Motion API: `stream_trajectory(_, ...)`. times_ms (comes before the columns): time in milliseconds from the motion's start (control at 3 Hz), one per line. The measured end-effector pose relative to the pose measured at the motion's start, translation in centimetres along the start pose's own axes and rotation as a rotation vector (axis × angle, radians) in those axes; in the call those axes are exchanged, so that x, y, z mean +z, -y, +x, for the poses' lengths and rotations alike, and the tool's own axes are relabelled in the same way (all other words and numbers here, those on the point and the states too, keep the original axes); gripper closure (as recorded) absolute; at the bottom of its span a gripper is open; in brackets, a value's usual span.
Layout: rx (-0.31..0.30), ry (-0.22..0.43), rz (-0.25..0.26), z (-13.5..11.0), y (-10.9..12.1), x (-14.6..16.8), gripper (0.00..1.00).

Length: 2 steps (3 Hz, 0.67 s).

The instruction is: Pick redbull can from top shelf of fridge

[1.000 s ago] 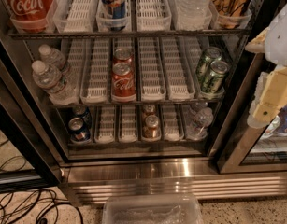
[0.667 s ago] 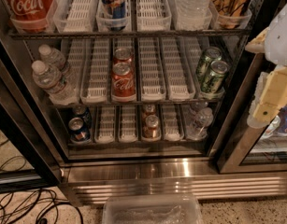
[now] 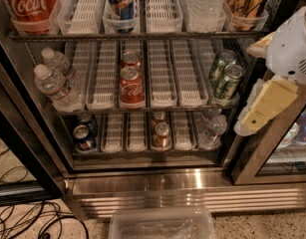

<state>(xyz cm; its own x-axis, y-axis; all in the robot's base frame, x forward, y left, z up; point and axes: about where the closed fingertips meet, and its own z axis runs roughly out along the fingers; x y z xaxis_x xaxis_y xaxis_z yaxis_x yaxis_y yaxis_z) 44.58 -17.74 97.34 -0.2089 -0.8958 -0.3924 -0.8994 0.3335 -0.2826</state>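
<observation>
Redbull can [image 3: 121, 3], slim blue-silver metal with red logo: upright in a white slotted lane, front of top shelf [image 3: 142, 35] of steel-based fridge [image 3: 192, 180]. Red bottle [image 3: 30, 4] further left reads "Coca". Gripper [image 3: 262, 111], cream plastic, right of the racks; open, holding nothing

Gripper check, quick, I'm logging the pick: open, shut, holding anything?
Gripper: at the view's right side, away from the redbull can; open, holding nothing.
</observation>
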Motion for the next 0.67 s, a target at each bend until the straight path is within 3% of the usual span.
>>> stream_trajectory(333, 0.002, 0.161, -0.032, -4.45, -1.09, 0.66, 0.00)
stream_trajectory(667, 0.002, 0.161, -0.032, -4.46, -1.10, 0.67, 0.00)
